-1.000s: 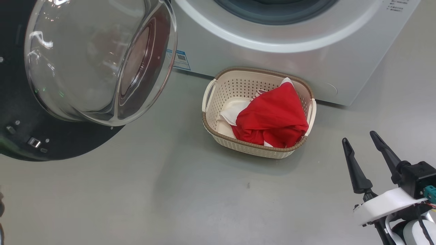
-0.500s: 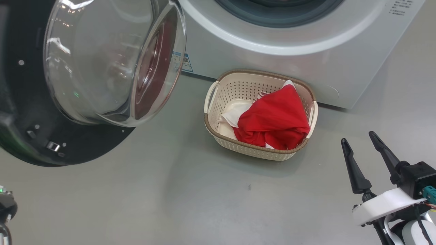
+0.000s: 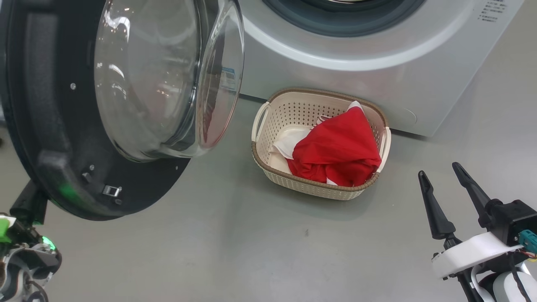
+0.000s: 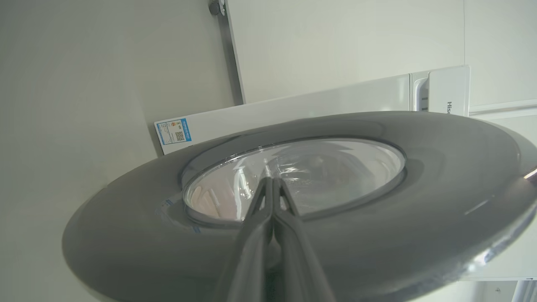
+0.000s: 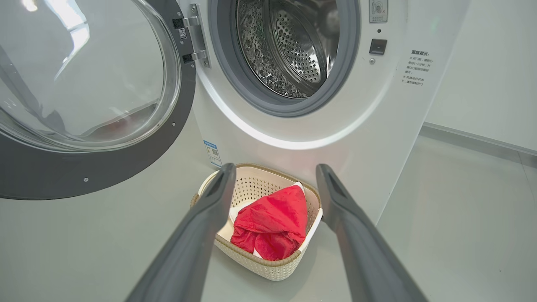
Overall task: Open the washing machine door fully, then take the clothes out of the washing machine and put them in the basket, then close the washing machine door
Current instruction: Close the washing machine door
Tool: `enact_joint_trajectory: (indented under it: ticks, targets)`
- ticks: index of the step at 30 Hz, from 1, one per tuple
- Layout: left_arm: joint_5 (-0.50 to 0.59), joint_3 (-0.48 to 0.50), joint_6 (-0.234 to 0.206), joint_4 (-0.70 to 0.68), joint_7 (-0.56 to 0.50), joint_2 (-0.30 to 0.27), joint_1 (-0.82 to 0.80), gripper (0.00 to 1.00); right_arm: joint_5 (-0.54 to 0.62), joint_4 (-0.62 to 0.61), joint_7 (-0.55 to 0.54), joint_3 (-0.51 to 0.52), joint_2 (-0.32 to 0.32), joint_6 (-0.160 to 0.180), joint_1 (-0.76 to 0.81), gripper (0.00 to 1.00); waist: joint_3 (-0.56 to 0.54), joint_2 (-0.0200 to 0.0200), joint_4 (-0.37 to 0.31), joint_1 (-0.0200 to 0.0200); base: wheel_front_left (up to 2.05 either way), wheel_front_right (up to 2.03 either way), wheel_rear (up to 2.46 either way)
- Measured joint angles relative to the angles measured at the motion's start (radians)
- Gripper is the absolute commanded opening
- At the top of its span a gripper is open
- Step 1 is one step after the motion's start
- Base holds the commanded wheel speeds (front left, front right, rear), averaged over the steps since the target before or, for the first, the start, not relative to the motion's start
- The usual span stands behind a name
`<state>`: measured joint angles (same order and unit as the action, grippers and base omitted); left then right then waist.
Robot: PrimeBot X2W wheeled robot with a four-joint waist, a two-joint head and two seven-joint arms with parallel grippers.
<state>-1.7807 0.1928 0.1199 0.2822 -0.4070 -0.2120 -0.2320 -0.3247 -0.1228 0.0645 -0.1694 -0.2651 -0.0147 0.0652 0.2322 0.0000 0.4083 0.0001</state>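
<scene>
Clothes (image 3: 335, 149) in basket (image 3: 312, 186) on grey floor (image 3: 251, 247); left tool (image 4: 272, 179) closed; right tool (image 3: 439, 170) open

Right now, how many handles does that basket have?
2. The left handle sits on the basket end facing the door; the right handle on the opposite end. No others seem hidden.

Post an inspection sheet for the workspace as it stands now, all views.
Surface: grey floor, one small dark speck.
Job's things: washing machine door partly open, swung out on its hinge; washing machine drum is bare steel where visible; red and white clothes lie in the basket, which stands just in front of the machine.
Clutter: nothing seen.
Tools: left tool shut, fingers together at the door's outer face, contact cannot be told; right tool open, empty, apart from the basket.
Cables: teal connector and a black cable at the right wrist.
Surroundings: pale wall beside the machine.
</scene>
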Motion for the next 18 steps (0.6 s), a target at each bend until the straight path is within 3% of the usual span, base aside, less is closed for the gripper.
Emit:
enact_joint_trajectory:
  ticks: [18]
  targets:
    - [0.008, -0.04, 0.0, -0.252, -0.096, 0.056, 0.127, 0.0, -0.011, 0.016, 0.021, -0.019, 0.033, 0.0, -0.004, 1.0, -0.009, 0.0, -0.063, 0.0, 0.0, 0.0, 0.0]
